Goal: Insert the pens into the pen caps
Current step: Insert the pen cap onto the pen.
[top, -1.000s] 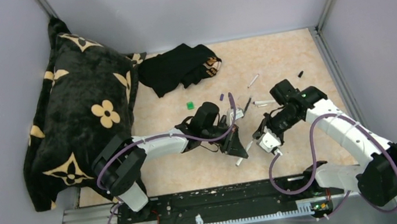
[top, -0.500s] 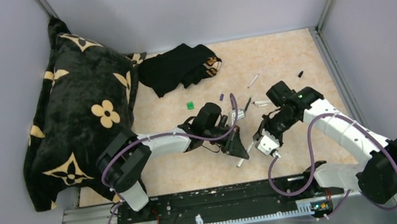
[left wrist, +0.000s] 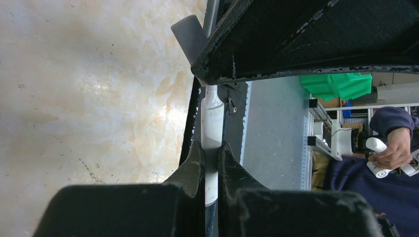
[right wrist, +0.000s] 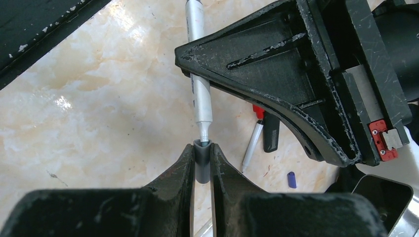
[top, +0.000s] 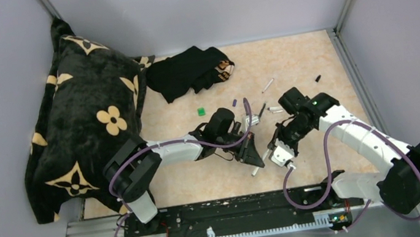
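My left gripper (left wrist: 211, 145) is shut on a thin white pen (left wrist: 212, 116). Its tip points at the right gripper. The right gripper (right wrist: 202, 148) is shut on a small grey pen cap (right wrist: 202, 165), and the tip of the pen (right wrist: 200, 94) sits just inside the cap's mouth. In the top view the left gripper (top: 255, 157) and the right gripper (top: 275, 150) meet near the table's middle front. On the table lie a green cap (top: 201, 111), a purple cap (top: 234, 102), a black cap (top: 318, 78), loose white pens (top: 268, 85) and a black marker (top: 261, 110).
A black flowered pillow (top: 90, 123) fills the left side. A black cloth (top: 191, 71) lies at the back. In the right wrist view a white pen (right wrist: 252, 143), the black marker (right wrist: 271, 133), a red cap (right wrist: 257, 111) and the purple cap (right wrist: 291, 179) lie beyond the grippers.
The right gripper has moved down very slightly, with the cap at the pen's tip. The left arm has barely moved.
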### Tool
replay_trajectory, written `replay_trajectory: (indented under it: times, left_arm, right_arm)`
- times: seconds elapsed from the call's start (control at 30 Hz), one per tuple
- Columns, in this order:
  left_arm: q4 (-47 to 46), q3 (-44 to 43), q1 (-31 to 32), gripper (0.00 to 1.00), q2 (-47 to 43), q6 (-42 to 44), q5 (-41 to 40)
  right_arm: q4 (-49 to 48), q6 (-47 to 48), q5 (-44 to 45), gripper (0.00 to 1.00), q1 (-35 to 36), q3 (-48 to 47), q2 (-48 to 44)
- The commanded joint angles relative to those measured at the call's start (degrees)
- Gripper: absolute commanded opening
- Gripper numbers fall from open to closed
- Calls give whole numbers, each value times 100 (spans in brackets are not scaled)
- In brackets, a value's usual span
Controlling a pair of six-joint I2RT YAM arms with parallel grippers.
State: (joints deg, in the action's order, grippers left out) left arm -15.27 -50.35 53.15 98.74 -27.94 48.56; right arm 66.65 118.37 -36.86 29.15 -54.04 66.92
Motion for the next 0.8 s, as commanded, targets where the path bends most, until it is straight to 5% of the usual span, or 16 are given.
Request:
replay_trajectory:
  times: [0.0, 0.37, 0.77]
  left_arm:
    - [-179, -151, -22, 0, 146, -76, 102]
    - [-390, -246, -59, 0, 321, -332, 46]
    - [-1305, -20, -65, 0, 364, 371, -495]
  right_arm:
    - [79, -2, 2, 0, 133, -269, 30]
    - [82, -307, 555, 0, 601, -343, 182]
    - [-181, -1415, 1835, 0, 1803, -334, 367]
